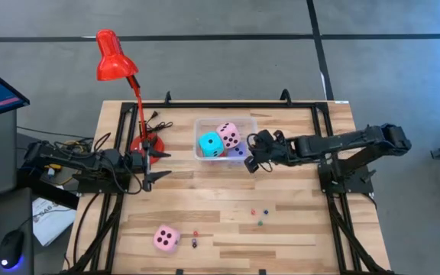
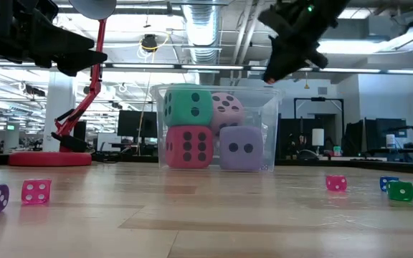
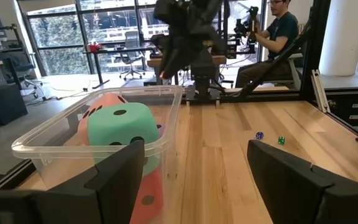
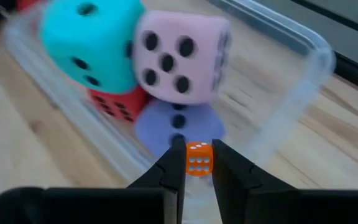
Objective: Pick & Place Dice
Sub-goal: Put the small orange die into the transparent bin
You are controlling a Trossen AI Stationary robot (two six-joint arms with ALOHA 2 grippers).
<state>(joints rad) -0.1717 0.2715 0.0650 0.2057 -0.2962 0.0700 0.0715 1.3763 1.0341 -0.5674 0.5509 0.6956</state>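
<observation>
A clear plastic bin (image 1: 198, 122) at the table's middle back holds a cyan die (image 1: 209, 143) and a pink die (image 1: 228, 135) stacked on a red die (image 2: 188, 147) and a lavender die (image 2: 241, 148). A second pink die (image 1: 166, 238) lies on the table near the front edge. My right gripper (image 4: 198, 163) hangs above the bin's right rim, shut on a small orange die (image 4: 198, 158). My left gripper (image 3: 194, 168) waits open at the table's left, beside the lamp base, pointing level toward the bin. My right gripper pinches the small orange die by two opposite faces (image 4: 189, 159) between its two fingertips (image 4: 173, 167), at their free ends only. The fingers slant down from the table's right toward the bin. The die is lifted clear, above the bin's right wall and the lavender die.
A red desk lamp (image 1: 114, 57) stands at the back left, its base (image 1: 145, 143) near my left gripper. Small dice lie scattered on the table: some right of centre (image 1: 260, 215), some near the front pink die (image 1: 195, 239). A person sits beyond the table's right side (image 3: 278, 31).
</observation>
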